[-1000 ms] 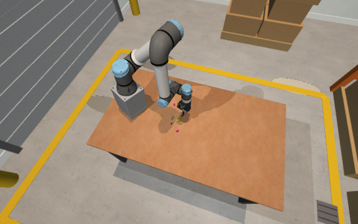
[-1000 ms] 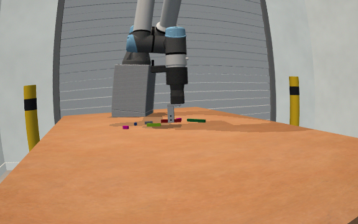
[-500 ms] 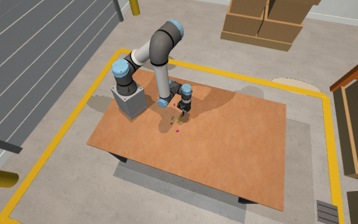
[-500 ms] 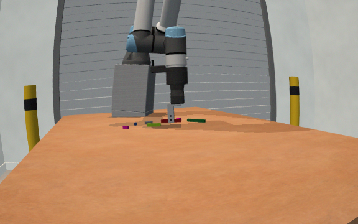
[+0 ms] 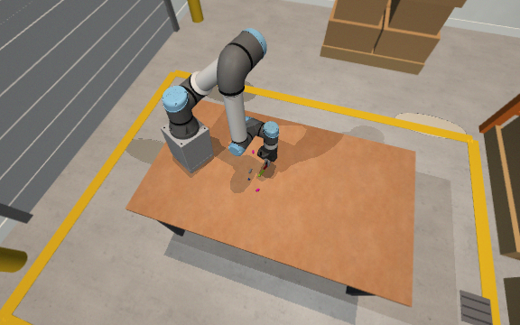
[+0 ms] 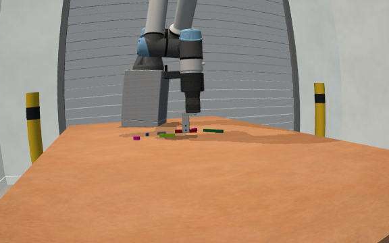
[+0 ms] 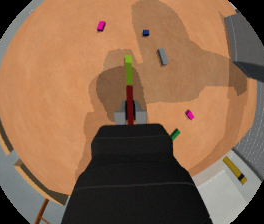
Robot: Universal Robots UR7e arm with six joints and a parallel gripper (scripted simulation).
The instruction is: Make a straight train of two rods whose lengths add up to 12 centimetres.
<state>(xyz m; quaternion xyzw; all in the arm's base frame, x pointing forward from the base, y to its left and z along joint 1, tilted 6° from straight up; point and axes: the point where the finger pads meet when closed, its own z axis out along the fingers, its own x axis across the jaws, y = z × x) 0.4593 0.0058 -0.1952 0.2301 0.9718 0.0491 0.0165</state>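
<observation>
The gripper (image 5: 266,163) (image 6: 186,131) (image 7: 130,106) is clamped on the red rod (image 5: 265,167) (image 6: 179,131) (image 7: 130,95), holding it lengthwise behind the lime rod (image 5: 261,172) (image 6: 167,135) (image 7: 128,72) on the desk (image 5: 332,203) (image 6: 194,182) (image 7: 58,75), presumably so seven plus five makes twelve.

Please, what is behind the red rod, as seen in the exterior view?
Behind the red rod, part of a magenta rod shows; the rest is covered.

Looks like a warehouse bay here: ribbed shutter (image 5: 61,81) (image 6: 215,67), yellow floor lines (image 5: 332,108), boxes (image 5: 355,36) stacked up!
</observation>
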